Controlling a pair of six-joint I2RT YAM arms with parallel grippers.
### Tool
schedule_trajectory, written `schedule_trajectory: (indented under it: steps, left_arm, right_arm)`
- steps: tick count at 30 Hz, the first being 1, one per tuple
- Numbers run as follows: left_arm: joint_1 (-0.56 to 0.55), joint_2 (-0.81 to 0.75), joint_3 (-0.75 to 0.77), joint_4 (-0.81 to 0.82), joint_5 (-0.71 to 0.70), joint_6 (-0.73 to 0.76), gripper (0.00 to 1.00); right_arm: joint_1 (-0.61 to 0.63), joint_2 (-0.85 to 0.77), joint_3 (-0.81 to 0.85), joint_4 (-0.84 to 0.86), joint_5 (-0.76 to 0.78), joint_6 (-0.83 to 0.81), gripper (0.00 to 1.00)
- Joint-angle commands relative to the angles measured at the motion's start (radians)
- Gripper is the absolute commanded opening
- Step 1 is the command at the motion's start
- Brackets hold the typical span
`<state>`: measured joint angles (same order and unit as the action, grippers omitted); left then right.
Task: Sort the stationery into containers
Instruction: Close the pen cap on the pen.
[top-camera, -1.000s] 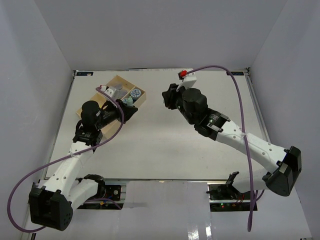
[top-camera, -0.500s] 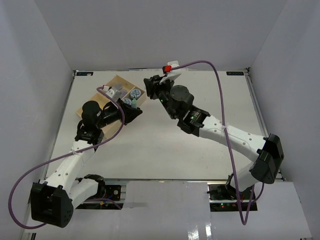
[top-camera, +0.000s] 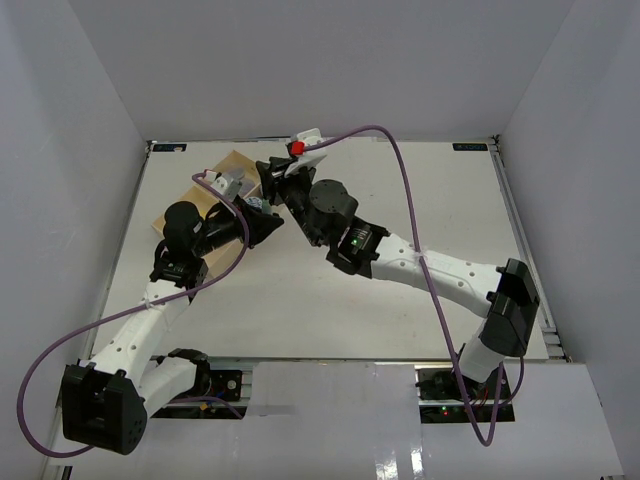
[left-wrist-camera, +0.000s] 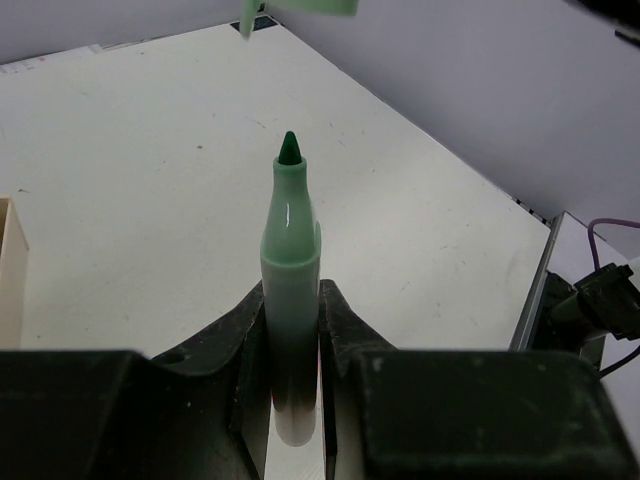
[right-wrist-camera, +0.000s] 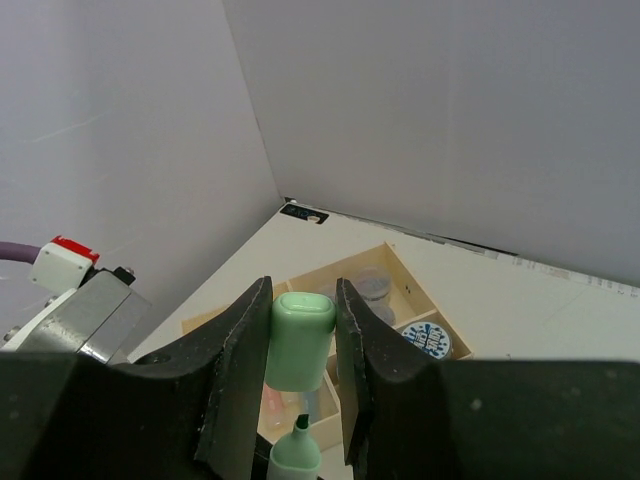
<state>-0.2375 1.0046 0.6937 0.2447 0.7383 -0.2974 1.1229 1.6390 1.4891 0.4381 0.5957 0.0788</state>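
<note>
A green marker (left-wrist-camera: 290, 260) stands uncapped between the fingers of my left gripper (left-wrist-camera: 291, 300), which is shut on its barrel, dark tip pointing away. My right gripper (right-wrist-camera: 299, 300) is shut on the marker's pale green cap (right-wrist-camera: 299, 338), held just beyond the marker's tip (right-wrist-camera: 297, 450) and apart from it. The cap's edge also shows in the left wrist view (left-wrist-camera: 300, 6). Below lies the pale-wood tray (right-wrist-camera: 425, 293): a blue-and-white roll (right-wrist-camera: 426, 340) in one small section, grey rolls (right-wrist-camera: 372, 285) in another, pastel sticks (right-wrist-camera: 285, 400) in the long one.
In the top view both grippers meet over the near right edge of the tray (top-camera: 232, 165), left gripper (top-camera: 262, 222) below right gripper (top-camera: 270, 178). A purple cable (top-camera: 400, 170) arcs over the right arm. White walls enclose the table on three sides.
My right arm has swung left from the table's back middle to the tray, bringing the cap up to the marker's tip. The left arm has barely moved.
</note>
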Motion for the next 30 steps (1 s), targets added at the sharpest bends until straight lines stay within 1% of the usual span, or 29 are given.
schedule_trajectory:
  steps: [1, 8, 18, 30]
  left_arm:
    - [0.001, -0.023, -0.013, 0.007, -0.023, 0.001, 0.03]
    - [0.001, -0.026, -0.011, -0.001, -0.045, 0.004, 0.03]
    - [0.001, -0.026, -0.010, -0.002, -0.042, 0.004, 0.02]
    - [0.001, -0.031, -0.010, -0.002, -0.050, 0.007, 0.02]
  right_arm:
    - [0.015, 0.019, 0.059, 0.038, 0.044, -0.027, 0.08]
    - [0.021, 0.025, 0.060, -0.024, 0.055, -0.021, 0.08]
    - [0.023, 0.039, 0.063, -0.068, 0.038, -0.016, 0.08]
    - [0.021, 0.038, 0.050, -0.122, 0.015, 0.032, 0.08]
